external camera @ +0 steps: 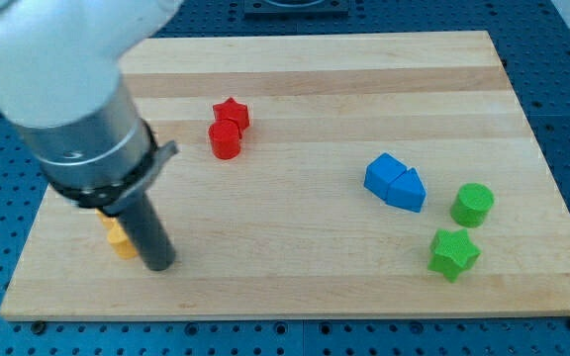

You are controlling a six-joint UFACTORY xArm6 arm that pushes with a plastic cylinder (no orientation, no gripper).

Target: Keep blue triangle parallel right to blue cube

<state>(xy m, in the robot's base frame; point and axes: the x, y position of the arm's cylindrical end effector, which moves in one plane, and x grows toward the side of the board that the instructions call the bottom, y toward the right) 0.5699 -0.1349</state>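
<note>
The blue cube (383, 174) lies right of the board's middle. The blue triangle (409, 189) touches its right side, slightly lower in the view. My tip (158, 264) is at the end of the dark rod near the board's lower left, far to the left of both blue blocks. It stands just right of a yellow block (119, 237), which the rod partly hides.
A red star (232, 113) and a red cylinder (225, 139) sit together at upper middle-left. A green cylinder (472, 204) and a green star (453, 253) lie right of the blue blocks. The wooden board (315, 287) rests on a blue table.
</note>
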